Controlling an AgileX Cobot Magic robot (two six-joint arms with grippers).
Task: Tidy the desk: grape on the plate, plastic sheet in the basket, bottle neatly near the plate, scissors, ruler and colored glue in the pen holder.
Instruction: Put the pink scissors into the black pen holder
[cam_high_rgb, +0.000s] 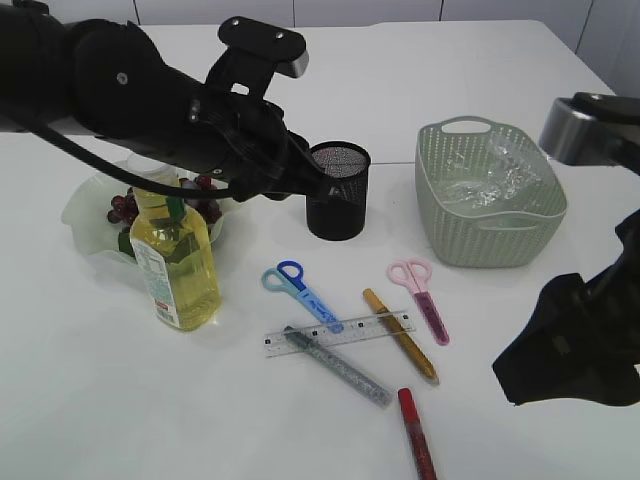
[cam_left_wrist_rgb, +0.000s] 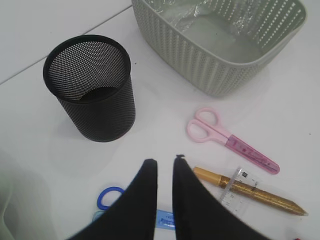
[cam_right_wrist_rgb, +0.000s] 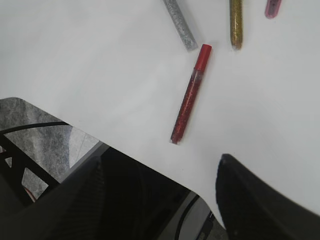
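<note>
On the white table (cam_high_rgb: 120, 400): black wire-mesh pen holder (cam_high_rgb: 338, 190), cylindrical, upright, empty; pale green woven-pattern plastic basket (cam_high_rgb: 490, 190) with crinkled clear plastic sheet (cam_high_rgb: 505, 170) inside. Translucent scalloped plate (cam_high_rgb: 85, 215) with dark grape (cam_high_rgb: 125, 208) on it; yellow-filled bottle (cam_high_rgb: 178, 262) upright just in front. Clear flat ruler (cam_high_rgb: 340, 333) lying left-right, crossing under grey glitter glue (cam_high_rgb: 340, 367) and gold glue (cam_high_rgb: 400, 335), both slanting down to the right. Red glue (cam_right_wrist_rgb: 190, 95) well apart from those, cap end away from the table edge. Blue scissors (cam_high_rgb: 300, 290) and pink scissors (cam_high_rgb: 420, 298) flat, handles toward the far side. Left gripper (cam_left_wrist_rgb: 165, 162) above the blue scissors, smooth black fingers nearly together, nothing between. Right gripper (cam_right_wrist_rgb: 160, 165) above the table edge, jaws wide apart, empty.
</note>
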